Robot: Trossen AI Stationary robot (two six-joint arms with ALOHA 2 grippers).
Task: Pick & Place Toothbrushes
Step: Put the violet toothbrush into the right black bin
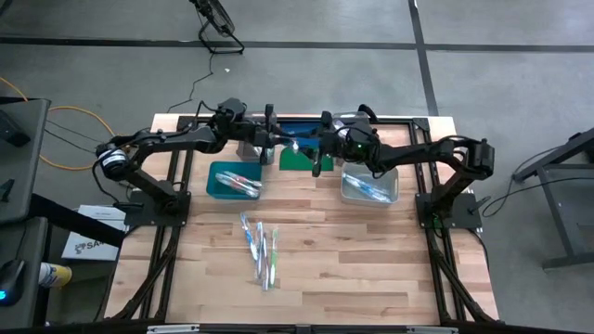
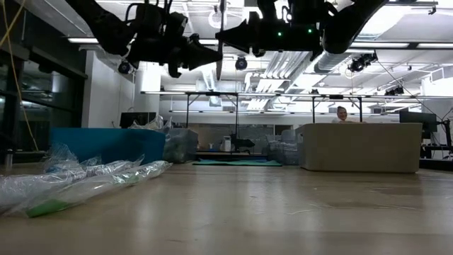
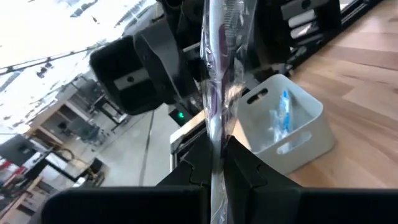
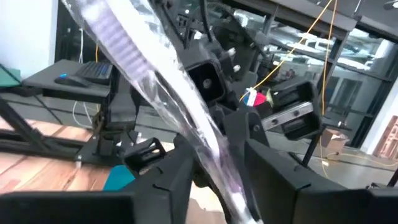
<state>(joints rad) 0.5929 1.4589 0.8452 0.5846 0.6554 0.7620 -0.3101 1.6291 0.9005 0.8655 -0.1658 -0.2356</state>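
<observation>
We list one wrapped toothbrush (image 3: 217, 93) held above the table's far middle: left gripper (image 3: 214, 163) clamped on it, right gripper (image 4: 214, 168) with fingers around it, partly apart. Others lie on the table (image 1: 371, 269).

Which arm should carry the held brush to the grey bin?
Right. The grey bin sits under the right arm, and the right gripper straddles the brush that the left gripper clamps.

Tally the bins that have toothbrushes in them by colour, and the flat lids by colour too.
teal bin: 1
grey bin: 1
blue lid: 1
green lid: 1
Total: 4
</observation>
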